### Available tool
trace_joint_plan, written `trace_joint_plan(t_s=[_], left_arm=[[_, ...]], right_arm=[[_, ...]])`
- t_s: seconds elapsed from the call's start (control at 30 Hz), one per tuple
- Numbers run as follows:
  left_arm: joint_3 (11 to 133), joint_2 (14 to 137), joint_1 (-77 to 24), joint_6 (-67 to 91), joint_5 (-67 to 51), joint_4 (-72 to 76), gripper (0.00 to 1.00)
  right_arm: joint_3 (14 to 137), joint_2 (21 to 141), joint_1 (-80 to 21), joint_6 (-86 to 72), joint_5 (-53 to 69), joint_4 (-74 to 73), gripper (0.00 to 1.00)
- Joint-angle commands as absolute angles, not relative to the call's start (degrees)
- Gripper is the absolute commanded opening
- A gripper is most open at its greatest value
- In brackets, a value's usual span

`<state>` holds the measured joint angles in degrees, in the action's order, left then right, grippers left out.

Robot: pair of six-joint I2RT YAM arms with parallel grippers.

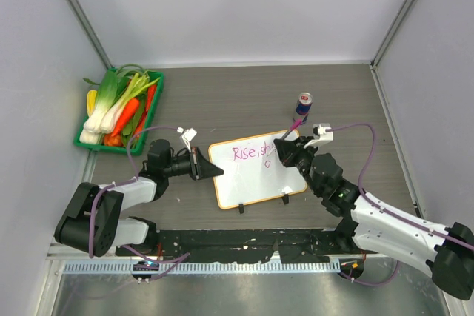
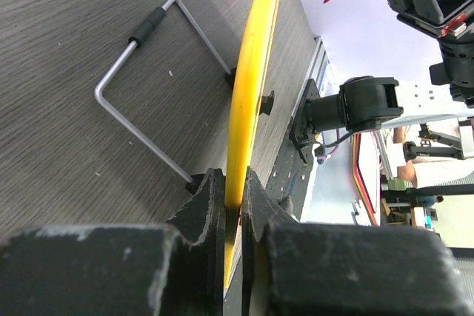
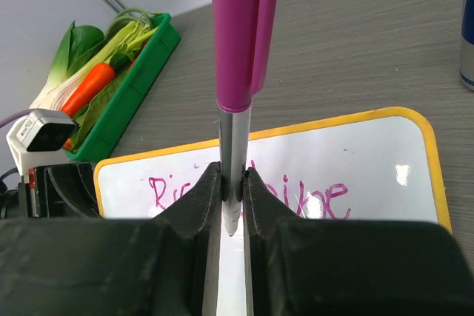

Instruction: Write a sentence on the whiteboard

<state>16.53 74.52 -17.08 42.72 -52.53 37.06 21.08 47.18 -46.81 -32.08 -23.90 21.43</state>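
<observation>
Whiteboard [image 1: 255,179] sits centrally by the table's [image 1: 222,101] near edge, left gripper [image 1: 212,165] at its left end, right gripper [image 1: 287,149] angled over its right; left wrist: fingers [image 2: 204,205] pinch its frame [image 2: 255,72]; right wrist: fingers [image 3: 196,205] clamp a marker [image 3: 242,27], half-hiding the sentence [image 3: 326,199].

The sentence [image 1: 248,154] on the whiteboard [image 1: 252,180] reads "Rise"; its second word, partly hidden, ends "ine".

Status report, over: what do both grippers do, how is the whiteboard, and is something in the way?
Left gripper shut on whiteboard edge. Right gripper shut on marker, over the sentence. Can stands apart, beyond the whiteboard; nothing in the way.
</observation>
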Motion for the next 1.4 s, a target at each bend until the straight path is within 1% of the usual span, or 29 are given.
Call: trace_joint_plan(t_s=[0.0, 0.17, 1.07, 1.37], left_arm=[[16.70, 75.76, -16.88, 38.94, -46.93, 33.66, 0.00], [16.70, 75.76, -16.88, 38.94, -46.85, 33.58, 0.00], [16.70, 75.67, -16.87, 38.94, -46.93, 33.49, 0.00], [16.70, 75.67, -16.87, 38.94, -46.85, 33.40, 0.00]], right_arm=[[21.88, 45.26, -46.76, -30.94, -26.36, 21.46, 0.01], [22.32, 45.97, -46.76, -29.01, -27.51, 20.22, 0.01], [20.48, 51.24, -46.76, -28.83, -29.35, 21.62, 0.01], [19.51, 49.93, -46.76, -29.71, -29.79, 19.51, 0.01]])
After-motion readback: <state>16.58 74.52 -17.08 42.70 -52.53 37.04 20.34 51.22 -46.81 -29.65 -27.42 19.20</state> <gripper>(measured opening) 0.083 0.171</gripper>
